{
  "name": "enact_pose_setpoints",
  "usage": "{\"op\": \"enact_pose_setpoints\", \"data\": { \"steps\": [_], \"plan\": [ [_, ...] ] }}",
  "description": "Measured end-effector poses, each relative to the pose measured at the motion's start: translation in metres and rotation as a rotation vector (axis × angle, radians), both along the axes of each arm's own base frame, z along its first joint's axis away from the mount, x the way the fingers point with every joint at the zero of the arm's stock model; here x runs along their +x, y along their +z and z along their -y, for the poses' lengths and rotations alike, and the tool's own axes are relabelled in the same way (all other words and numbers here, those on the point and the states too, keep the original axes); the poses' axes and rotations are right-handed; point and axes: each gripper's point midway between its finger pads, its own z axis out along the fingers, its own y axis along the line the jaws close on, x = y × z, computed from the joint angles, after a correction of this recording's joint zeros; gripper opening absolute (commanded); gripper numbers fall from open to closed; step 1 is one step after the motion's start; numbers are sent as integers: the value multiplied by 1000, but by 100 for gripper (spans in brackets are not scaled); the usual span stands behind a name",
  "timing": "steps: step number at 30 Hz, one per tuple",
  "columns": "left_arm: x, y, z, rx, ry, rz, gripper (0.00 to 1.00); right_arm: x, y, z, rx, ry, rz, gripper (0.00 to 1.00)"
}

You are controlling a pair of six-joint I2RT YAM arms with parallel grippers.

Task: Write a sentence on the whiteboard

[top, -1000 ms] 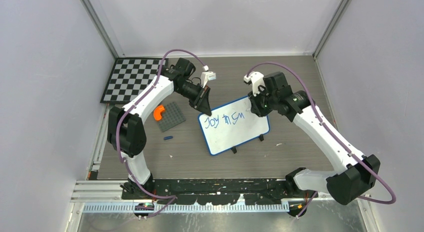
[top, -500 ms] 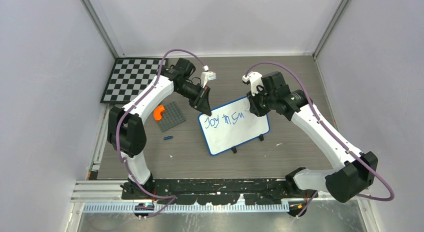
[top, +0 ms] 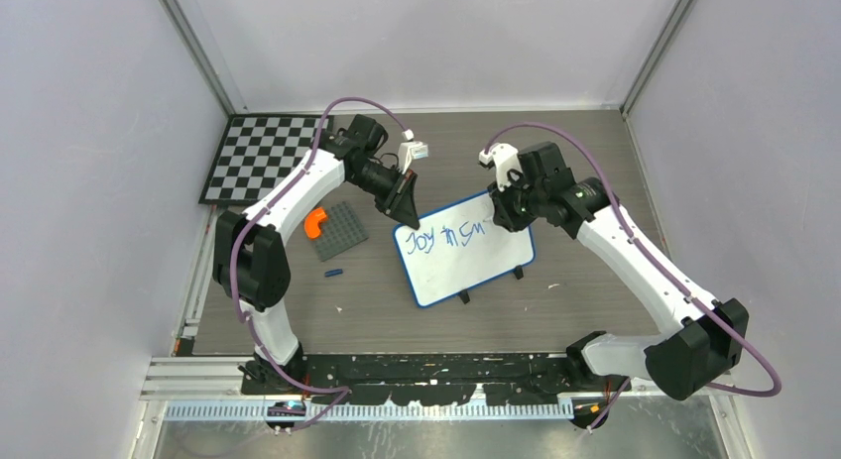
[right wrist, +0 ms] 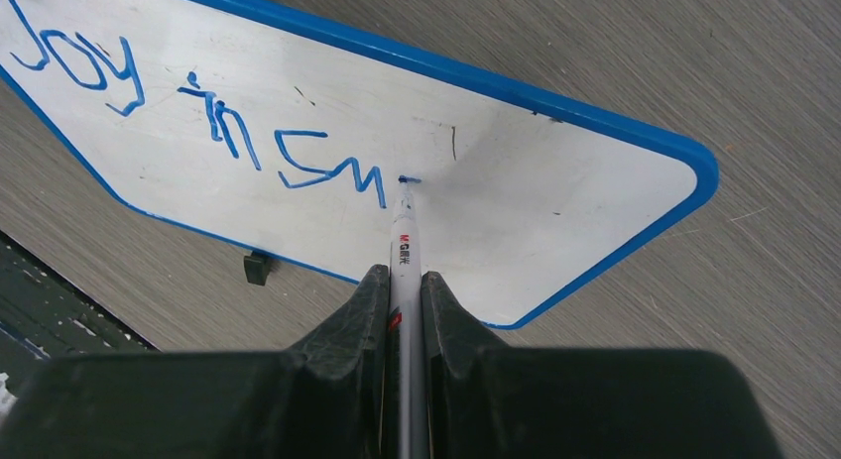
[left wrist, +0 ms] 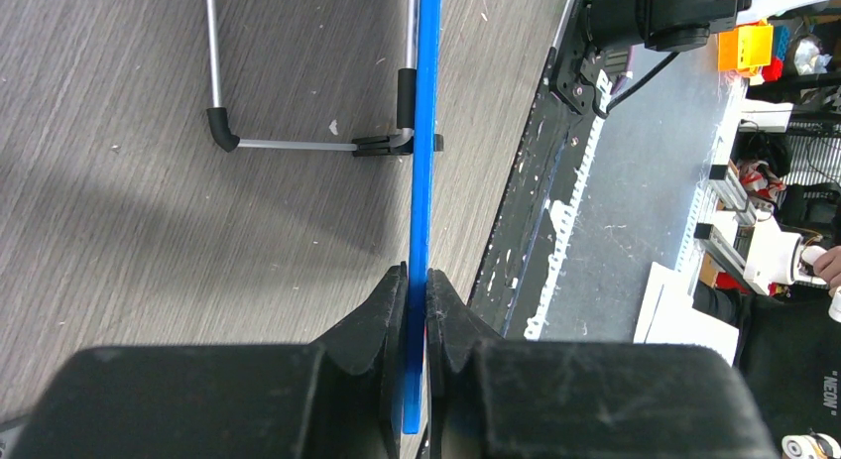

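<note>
The whiteboard [top: 478,266], white with a blue frame, lies tilted at the table's middle. My left gripper [top: 407,219] is shut on its upper left edge. In the left wrist view the blue frame [left wrist: 427,132] runs edge-on between that gripper's [left wrist: 417,281] black fingers. My right gripper [right wrist: 404,281] is shut on a grey marker [right wrist: 403,243], and its blue tip touches the whiteboard [right wrist: 555,181] just right of the last letter. The sentence [right wrist: 198,122] reads "Joy in Sm" in blue on one line. From above, the right gripper [top: 503,206] hangs over the board's top right and the sentence [top: 451,236].
A black-and-white checkerboard [top: 260,157] lies at the back left. A grey studded plate [top: 342,231] with an orange piece [top: 315,221] sits left of the board, and a small blue cap [top: 333,273] lies nearer. The board's black feet [top: 463,296] stick out at its near edge.
My right arm has shifted slightly to the left with the marker. The left arm and the whiteboard have not moved.
</note>
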Motion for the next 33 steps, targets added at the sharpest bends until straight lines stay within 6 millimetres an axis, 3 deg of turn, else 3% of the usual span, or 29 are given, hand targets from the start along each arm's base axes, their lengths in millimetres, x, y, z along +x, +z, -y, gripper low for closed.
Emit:
{"op": "enact_pose_setpoints", "data": {
  "steps": [13,33],
  "plan": [
    [0,0,0,0,0,1,0,-2,-10,10,-68,9,1,0],
    [0,0,0,1,0,0,0,4,1,8,-6,-61,5,0]
  ]
}}
